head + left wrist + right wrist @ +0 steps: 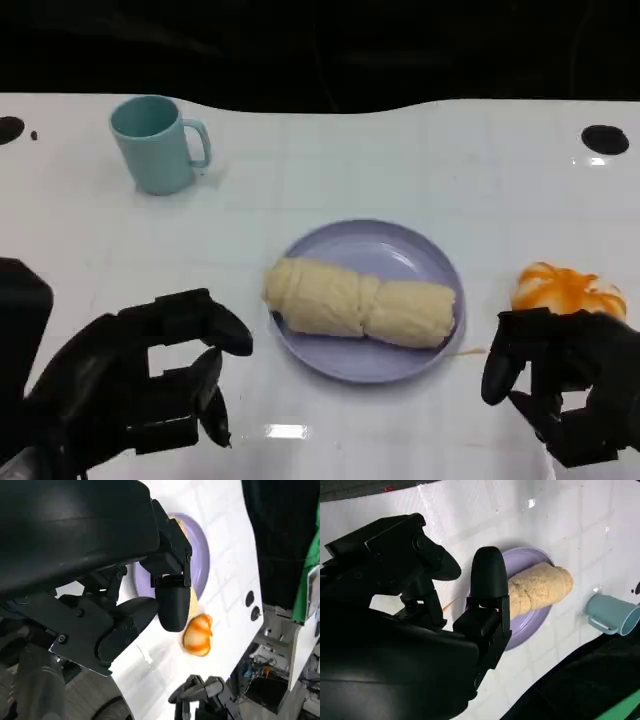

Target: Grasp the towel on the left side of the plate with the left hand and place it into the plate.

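You see the rolled towel lying across the purple plate, its left end over the rim. Your left hand hovers near-left of the plate, fingers nearly closed, holding nothing. Your right hand is empty too, fingers nearly closed, beside the orange-white object.

Cream towel, lilac plate, teal mug, orange-white thing.

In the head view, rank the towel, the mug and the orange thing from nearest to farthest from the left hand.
From the left hand:
1. Towel, rolled up and lying in the purple plate, just to the hand's right.
2. Mug, teal, at the table's far left, beyond the hand.
3. Orange thing, across the table, past the plate, by the right hand.
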Robot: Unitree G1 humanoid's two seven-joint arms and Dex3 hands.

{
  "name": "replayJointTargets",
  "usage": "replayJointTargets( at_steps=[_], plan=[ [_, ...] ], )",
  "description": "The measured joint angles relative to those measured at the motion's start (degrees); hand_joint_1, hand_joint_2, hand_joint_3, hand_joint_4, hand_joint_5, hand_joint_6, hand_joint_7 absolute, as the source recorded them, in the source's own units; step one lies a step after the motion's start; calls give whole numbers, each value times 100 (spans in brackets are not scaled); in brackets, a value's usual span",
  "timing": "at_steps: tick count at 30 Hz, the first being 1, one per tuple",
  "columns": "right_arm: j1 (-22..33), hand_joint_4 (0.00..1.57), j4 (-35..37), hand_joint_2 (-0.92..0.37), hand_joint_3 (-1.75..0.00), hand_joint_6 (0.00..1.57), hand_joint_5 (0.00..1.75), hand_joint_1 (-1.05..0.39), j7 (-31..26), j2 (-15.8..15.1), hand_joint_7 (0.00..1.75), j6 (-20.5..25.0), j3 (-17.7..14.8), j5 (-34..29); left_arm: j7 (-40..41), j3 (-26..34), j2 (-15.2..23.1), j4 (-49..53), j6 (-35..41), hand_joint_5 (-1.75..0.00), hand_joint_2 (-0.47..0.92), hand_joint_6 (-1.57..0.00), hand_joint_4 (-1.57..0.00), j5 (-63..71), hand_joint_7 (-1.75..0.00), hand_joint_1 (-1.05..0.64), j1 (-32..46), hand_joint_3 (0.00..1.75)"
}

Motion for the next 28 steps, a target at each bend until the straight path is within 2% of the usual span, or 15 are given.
replayJointTargets(
  at_steps=[8, 17, 28],
  plan=[
    [-20, 72, 139, -59, -107, 68, 175, 3, 0, 0, 144, -66, -40, -9, 6, -353, 133, 324, -467, -175, 51, -68, -82, 352, -168, -9, -40, 130],
    [-26, 73, 305, -58, -107, 69, 175, 4, -3, -1, 144, -341, -40, -78, 111, -501, 129, 477, -545, -175, 51, -69, -81, 514, -166, -7, -44, 132],
    [-24, 73, 335, -59, -106, 69, 175, 4, -1, 0, 144, -381, -97, -60, 166, -640, 128, 501, -664, -175, 50, -70, -81, 656, -165, -6, -57, 133]
  ],
)
